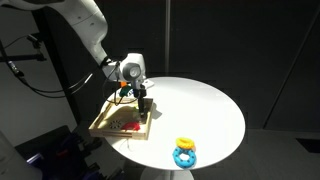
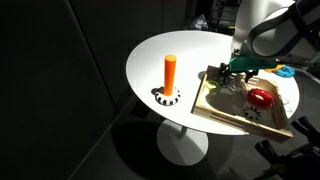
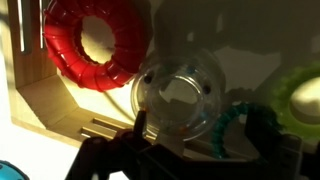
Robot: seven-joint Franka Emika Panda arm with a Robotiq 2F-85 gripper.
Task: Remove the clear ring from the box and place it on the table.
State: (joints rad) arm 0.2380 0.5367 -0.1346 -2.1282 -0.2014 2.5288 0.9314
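The clear ring [image 3: 180,95] lies flat on the floor of the tan wooden box [image 3: 40,95], in the middle of the wrist view. My gripper [image 3: 197,128] is open and hangs just above it. Its left finger is at the ring's left rim and its right finger is over a teal ring [image 3: 232,125]. In both exterior views the gripper [image 1: 143,100] [image 2: 235,78] points down into the box [image 1: 104,126] [image 2: 215,108], which sits on the white round table [image 1: 205,105] [image 2: 160,55]. The clear ring is too faint to make out there.
A red ring [image 3: 90,45] [image 1: 130,124] [image 2: 260,97] and a yellow-green ring [image 3: 300,95] also lie in the box. A yellow ring on a blue ring [image 1: 185,152] sits on the table. An orange peg [image 2: 170,72] stands on a base near the table's edge.
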